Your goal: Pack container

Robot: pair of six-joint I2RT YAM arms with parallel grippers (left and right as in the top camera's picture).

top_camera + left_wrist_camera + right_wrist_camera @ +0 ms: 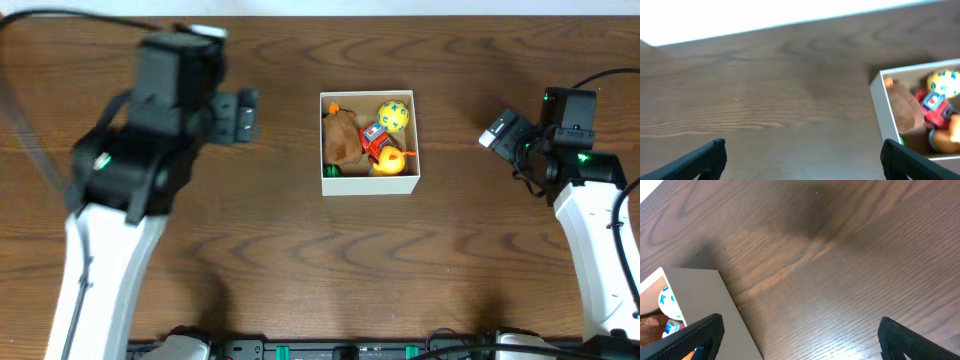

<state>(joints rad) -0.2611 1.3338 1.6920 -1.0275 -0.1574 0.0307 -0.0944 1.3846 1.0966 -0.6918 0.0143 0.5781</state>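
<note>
Tabletop (300, 270), container (368, 184) whole only overhead

I could read no words, numbers or brand marks on anything in my views. The yellow ball (393, 116) in the box (368, 183) bore blue marks, too small and blurred for me to tell as letters. The red toy (376, 140) showed a pale panel, equally unreadable.
</note>
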